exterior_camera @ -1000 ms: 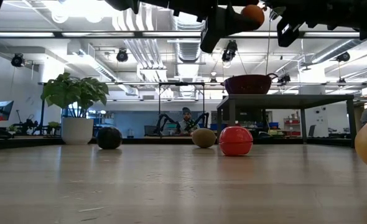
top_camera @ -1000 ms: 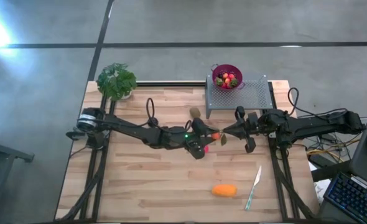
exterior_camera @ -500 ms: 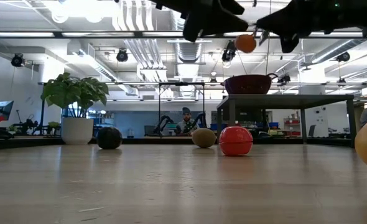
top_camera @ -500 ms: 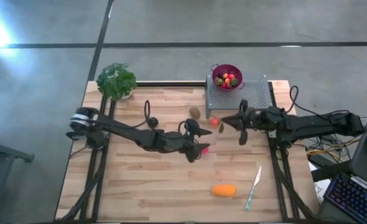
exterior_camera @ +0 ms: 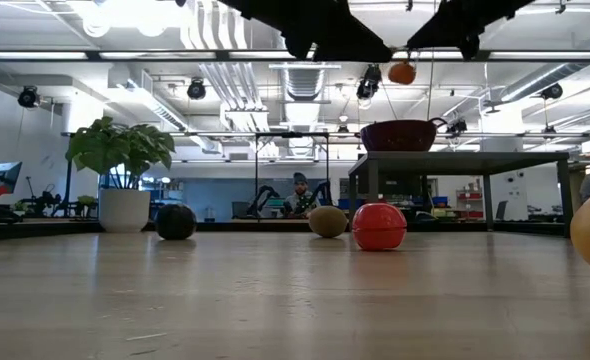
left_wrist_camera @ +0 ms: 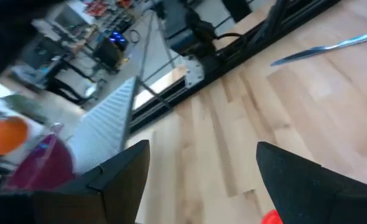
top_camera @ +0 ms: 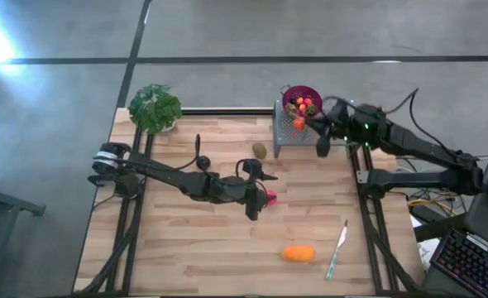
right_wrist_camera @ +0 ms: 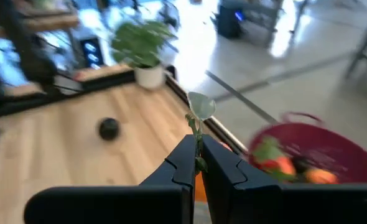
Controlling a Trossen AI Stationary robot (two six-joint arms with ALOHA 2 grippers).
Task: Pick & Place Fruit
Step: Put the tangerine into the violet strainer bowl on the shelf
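**Orange fruit hangs just short of the bowl**

The right gripper (top_camera: pixel 313 126) is pinched tight on the leafy stem of a small orange fruit (top_camera: pixel 299 122), which dangles below it, just on the near side of the magenta bowl (top_camera: pixel 289 93) on the mesh stand (top_camera: pixel 337 124) (far right of the table). The left gripper (top_camera: pixel 258 199), jaws apart and empty, sits mid-table by the red ball (top_camera: pixel 270 197). No writing is readable.

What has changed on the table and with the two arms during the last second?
The right end effector, shut on the stem of the small orange fruit, carried it from the table's middle toward the purple bowl on the metal rack. The left end effector let it go, opened and drew back above the pink-red ball. The kiwi, oblong orange piece, knife and plant stayed.
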